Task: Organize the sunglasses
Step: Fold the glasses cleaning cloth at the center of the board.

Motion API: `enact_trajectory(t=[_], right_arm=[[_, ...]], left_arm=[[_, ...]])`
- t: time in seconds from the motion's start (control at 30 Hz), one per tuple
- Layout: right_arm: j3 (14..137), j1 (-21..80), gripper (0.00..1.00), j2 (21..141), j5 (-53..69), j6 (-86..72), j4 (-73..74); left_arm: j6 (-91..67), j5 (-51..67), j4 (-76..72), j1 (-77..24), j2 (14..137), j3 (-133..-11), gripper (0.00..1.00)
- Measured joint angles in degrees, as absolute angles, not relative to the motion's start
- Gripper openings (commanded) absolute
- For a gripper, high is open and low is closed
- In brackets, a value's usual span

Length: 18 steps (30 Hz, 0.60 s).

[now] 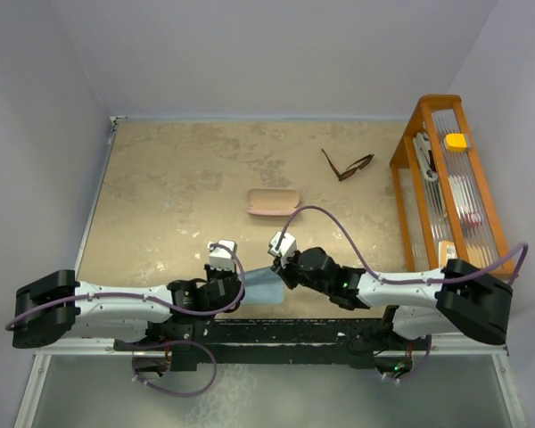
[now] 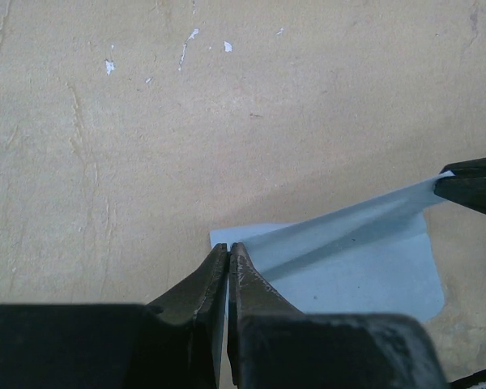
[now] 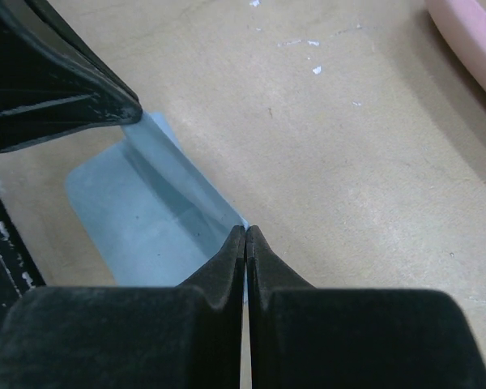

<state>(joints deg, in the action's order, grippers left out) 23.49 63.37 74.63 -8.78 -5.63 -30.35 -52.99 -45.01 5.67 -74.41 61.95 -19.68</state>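
The sunglasses (image 1: 347,166), thin dark brown frame with open temple arms, lie on the table toward the back, right of the middle, away from both grippers. A light blue cloth (image 1: 263,283) lies near the front edge. My left gripper (image 1: 242,283) is shut on one corner of the cloth (image 2: 340,259). My right gripper (image 1: 282,270) is shut on another corner, and the cloth (image 3: 158,203) is lifted taut between the two. The open pink case (image 1: 273,201) lies in the table's middle, beyond the grippers.
An orange wooden rack (image 1: 448,178) with clear slats stands along the right edge, holding small items including a yellow one (image 1: 456,141). Walls close in the table at the left, back and right. The pink case's edge shows in the right wrist view (image 3: 474,40).
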Motion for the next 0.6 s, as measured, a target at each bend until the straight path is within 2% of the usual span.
enact_trajectory(t=[0.23, 0.6], right_arm=[[21.5, 63.4, 0.00, 70.0, -6.2, -6.1, -30.5], [21.0, 63.5, 0.00, 73.6, -5.3, -6.0, -30.4]], left_arm=[[-53.2, -45.0, 5.7, -74.4, 61.1, -19.6, 0.00], [-53.4, -45.0, 5.7, -74.7, 61.1, -19.5, 0.00]])
